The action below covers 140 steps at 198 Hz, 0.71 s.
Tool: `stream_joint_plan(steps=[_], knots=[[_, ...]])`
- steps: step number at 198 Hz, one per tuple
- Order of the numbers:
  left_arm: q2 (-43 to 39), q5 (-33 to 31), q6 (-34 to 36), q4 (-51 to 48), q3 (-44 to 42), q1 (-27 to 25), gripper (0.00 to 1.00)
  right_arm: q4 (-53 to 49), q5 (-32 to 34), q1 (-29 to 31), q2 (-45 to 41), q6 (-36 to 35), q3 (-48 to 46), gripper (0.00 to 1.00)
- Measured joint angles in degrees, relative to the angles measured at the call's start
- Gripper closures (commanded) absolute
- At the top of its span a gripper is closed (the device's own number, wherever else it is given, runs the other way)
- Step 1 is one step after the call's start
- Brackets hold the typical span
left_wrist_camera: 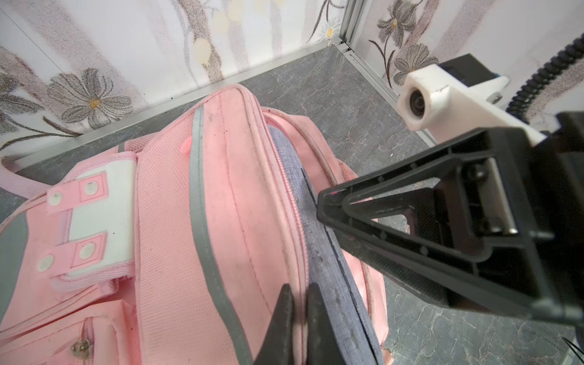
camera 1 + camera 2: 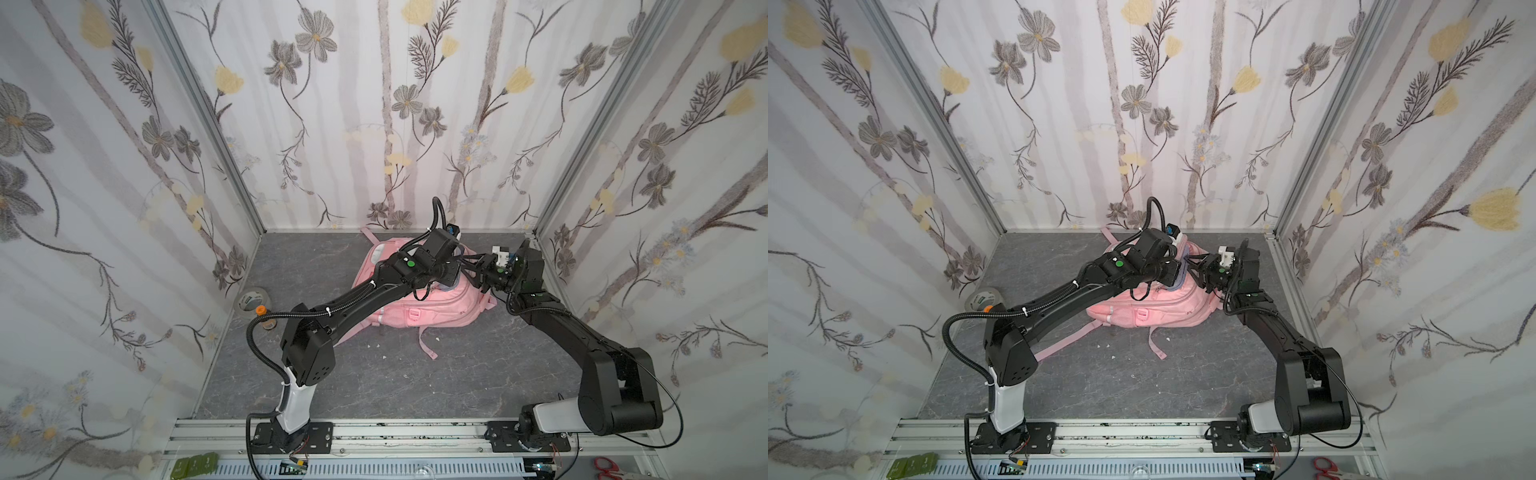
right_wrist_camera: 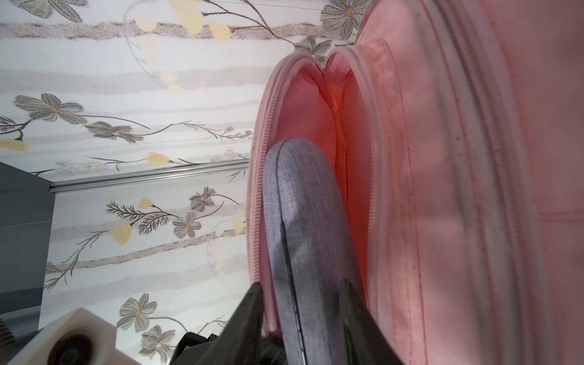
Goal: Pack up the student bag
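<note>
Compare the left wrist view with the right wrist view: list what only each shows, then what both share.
Only the left wrist view: the white snap patch on the student bag, and the left hand pinching the bag's zip edge. Only the right wrist view: the pink lining inside the open compartment. Both: the bag, the grey-blue pouch lying in its unzipped opening, and the right hand astride that pouch.

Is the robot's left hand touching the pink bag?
Touching. In the left wrist view, the left hand pinches the zipper edge of the pink bag.
</note>
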Motion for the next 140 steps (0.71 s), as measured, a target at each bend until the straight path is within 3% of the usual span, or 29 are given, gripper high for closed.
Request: stream_joint_plan(steps=[109, 140], knots=[[0.0, 1.9, -0.2, -0.3, 0.5, -0.1, 1.00, 3.8, -2.1, 0.9, 6.0, -2.6, 1.0, 0.63], [0.0, 1.9, -0.2, -0.8, 0.9, -0.1, 1.00, 4.9, -2.1, 1.0, 8.1, -2.6, 2.0, 0.72]])
